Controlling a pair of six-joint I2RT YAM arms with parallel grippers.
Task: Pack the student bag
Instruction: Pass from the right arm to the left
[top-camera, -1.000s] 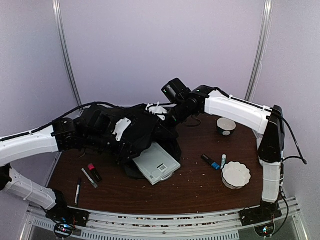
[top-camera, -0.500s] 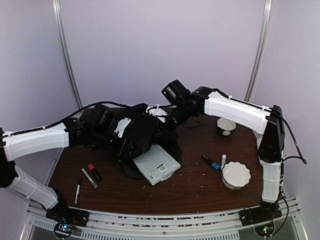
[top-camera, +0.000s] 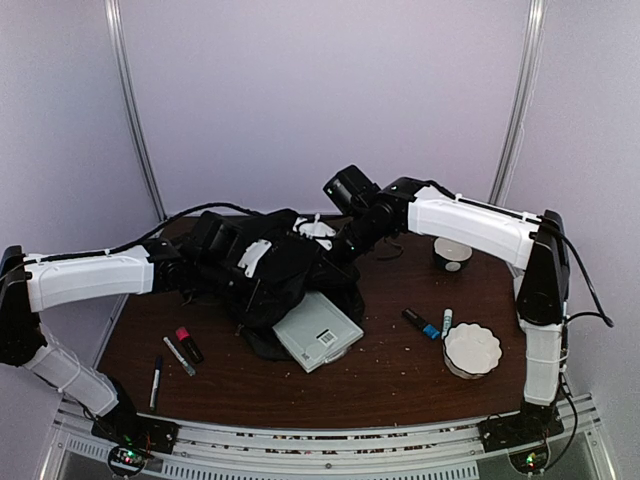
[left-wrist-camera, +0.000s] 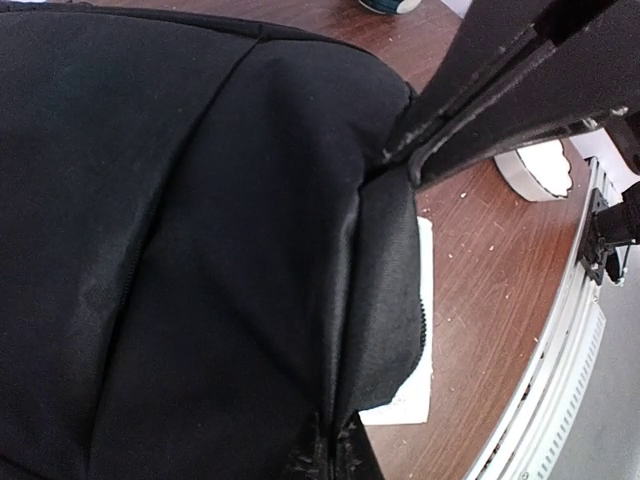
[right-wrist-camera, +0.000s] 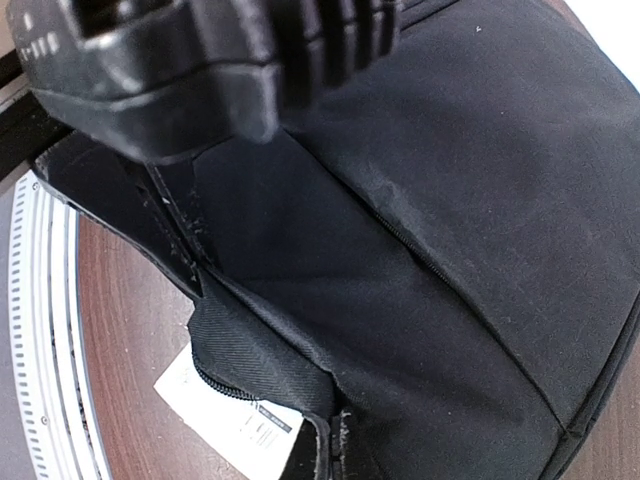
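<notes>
A large black soft fabric backpack sits toward the rear left of the brown wooden bench, bunched into a crumpled hump between the two arms. Its cloth is matt and woven, with stitched seams running across broad panels. In the right wrist view a zip line crosses one panel on a slant, and a toothed zip edge trims the lower flap. A small pale piece shows at its top edge.

The left gripper has its jaws pressed together on a fold at the backpack's edge, and the cloth puckers where they bite. The right gripper reaches down onto the top of the backpack from the far side. Its jaws are together and seem to pinch a strip of the fabric, which rises taut toward them.

A flat pale grey book with a barcode label pokes out of the backpack's open mouth on the near side and lies on the bench. To the left lie a red-capped marker, a grey-white marker and a thin black pen. To the right lie a dark marker with a blue band and a white marker with a teal cap, just beside a white scalloped bowl. A dark bowl with a white inside stands at the back right.
</notes>
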